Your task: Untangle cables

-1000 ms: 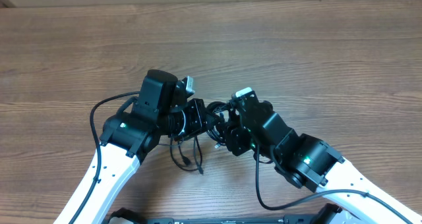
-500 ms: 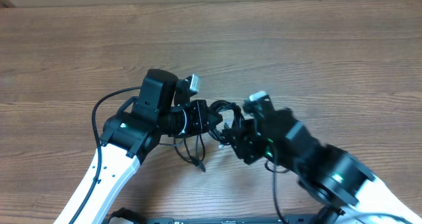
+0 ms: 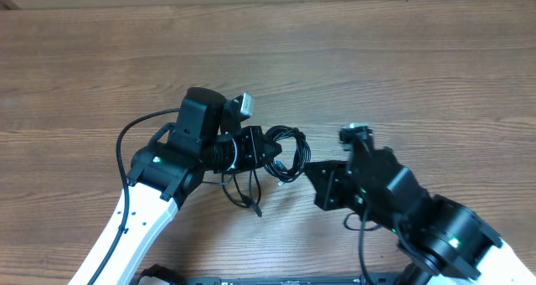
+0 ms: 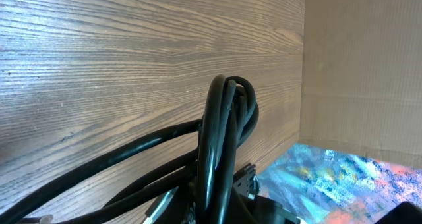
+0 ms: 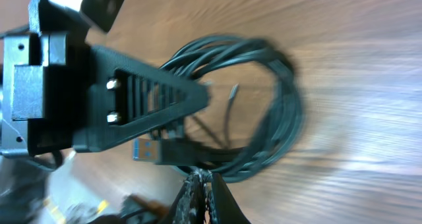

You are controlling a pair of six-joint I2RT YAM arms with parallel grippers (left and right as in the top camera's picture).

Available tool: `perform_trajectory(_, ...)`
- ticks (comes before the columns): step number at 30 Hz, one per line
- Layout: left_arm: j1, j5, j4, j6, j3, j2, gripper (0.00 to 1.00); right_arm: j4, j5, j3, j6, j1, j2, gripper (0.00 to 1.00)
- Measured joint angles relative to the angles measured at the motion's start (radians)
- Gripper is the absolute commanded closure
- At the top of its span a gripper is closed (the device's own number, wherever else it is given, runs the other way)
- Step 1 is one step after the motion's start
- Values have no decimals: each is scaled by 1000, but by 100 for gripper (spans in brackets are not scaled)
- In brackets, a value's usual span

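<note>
Clamping the coiled cables point(image 3: 290, 154) in the left claw point(image 3: 270, 151) over the table point(image 3: 402, 75) anchors the bundle, we judge, so single strands can be drawn free — the right claw point(image 3: 310, 172), closed on nothing we can make out, sits just beside the loops.

You see the table point(image 3: 402, 59) from straight above; both wrist cameras look close along it, sharing the cables point(image 5: 283, 112) with overhead.

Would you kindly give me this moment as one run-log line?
left gripper: shut on coil of thin black cables | right gripper: shut, near coil, grip unclear | coil: not yet untangled
</note>
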Motion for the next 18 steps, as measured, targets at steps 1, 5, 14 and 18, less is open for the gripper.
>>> perform_trajectory(1,0,0,2,0,0,0,96,17,-31,0,12,0,19,96)
perform_trajectory(5,0,-1,3,0,0,0,96,36,-130,0,93,0,86,96)
perform_trajectory(14,0,-61,13,-52,0,0,96,53,-214,0,204,0,123,96)
perform_trajectory(18,0,-64,14,-61,0,0,96,76,-198,0,219,0,123,96)
